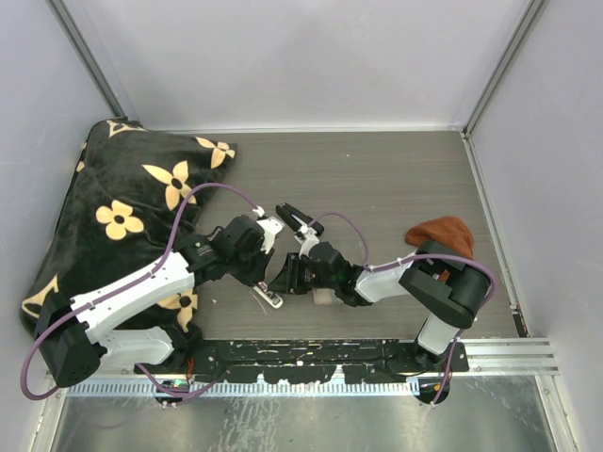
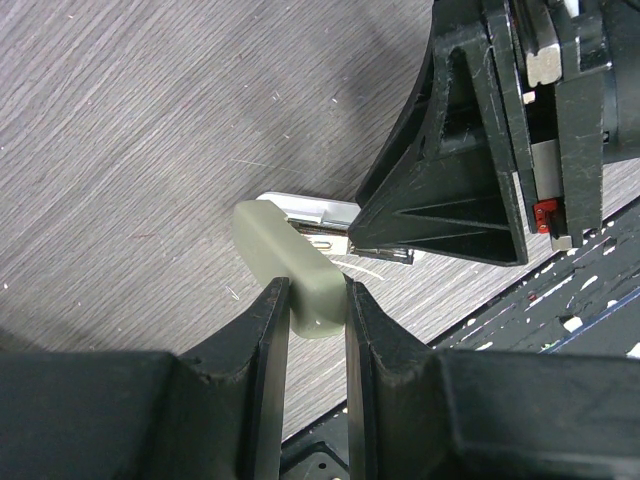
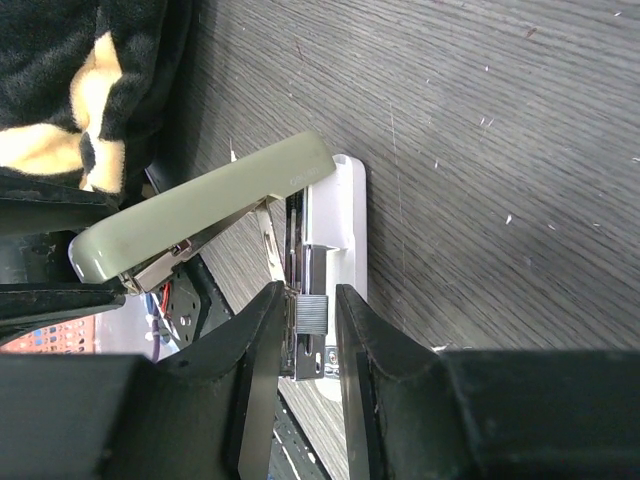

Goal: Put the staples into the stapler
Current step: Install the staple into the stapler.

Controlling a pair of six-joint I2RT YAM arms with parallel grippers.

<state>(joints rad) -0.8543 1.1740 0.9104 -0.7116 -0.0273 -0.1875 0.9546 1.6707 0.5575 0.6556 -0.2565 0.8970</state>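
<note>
Black flowered blanket [image 1: 122, 217] near stapler [image 1: 271, 299] and staples [image 3: 310, 315], brown cloth [image 1: 441, 234] well apart

Left arm [image 1: 132, 292] stretches forward and inward from its base, its wrist bent over so that the left gripper [image 2: 318, 292] points downward, jaws narrowed and pinching the stapler [image 2: 290, 262] by its lid. Right arm [image 1: 443, 282] folds sharply at the elbow and reaches low to the left, the right gripper [image 3: 308, 295] close against the left one near the middle of the rig, fingers closing on either side of the staples [image 3: 311, 318]
</note>
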